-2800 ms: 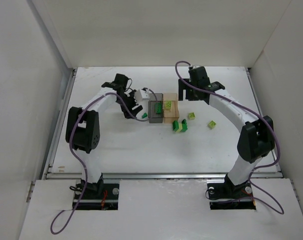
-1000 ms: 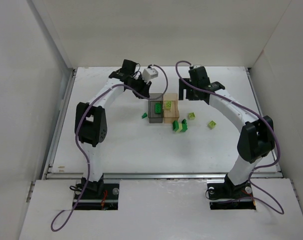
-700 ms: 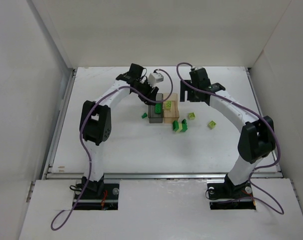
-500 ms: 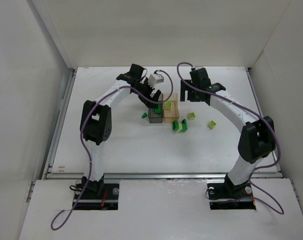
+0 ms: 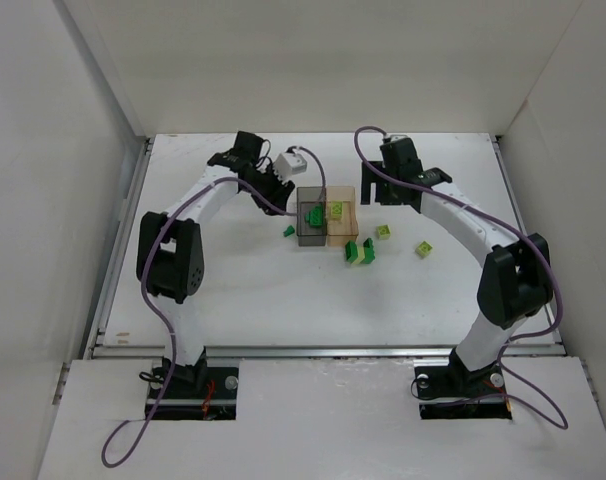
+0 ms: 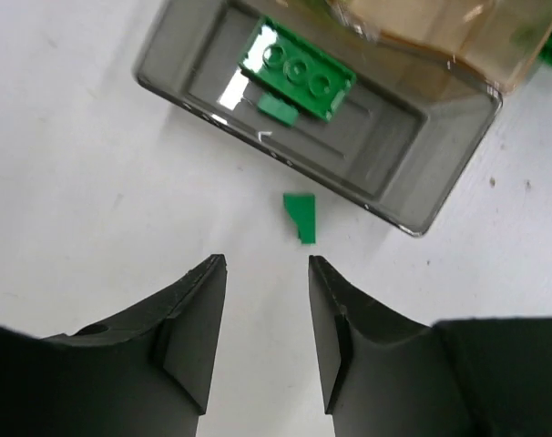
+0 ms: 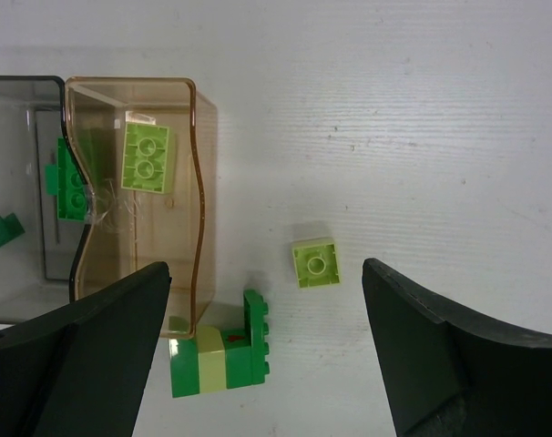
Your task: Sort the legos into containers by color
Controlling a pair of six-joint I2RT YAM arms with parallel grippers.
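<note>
I see a dark green brick [image 6: 297, 70] lying flat inside the grey bin [image 6: 431, 164], and a pale brick [image 7: 146, 157] inside the amber bin [image 7: 201, 164] joined to it. A small green piece [image 6: 301, 217] lies on the table [image 6: 94, 182] just beside the grey bin's wall. The left jaws hang near it, released and empty. The right jaws are spread wide, holding nothing, above a loose pale brick [image 7: 314, 262] and a green and yellow stack [image 7: 219, 355].
</note>
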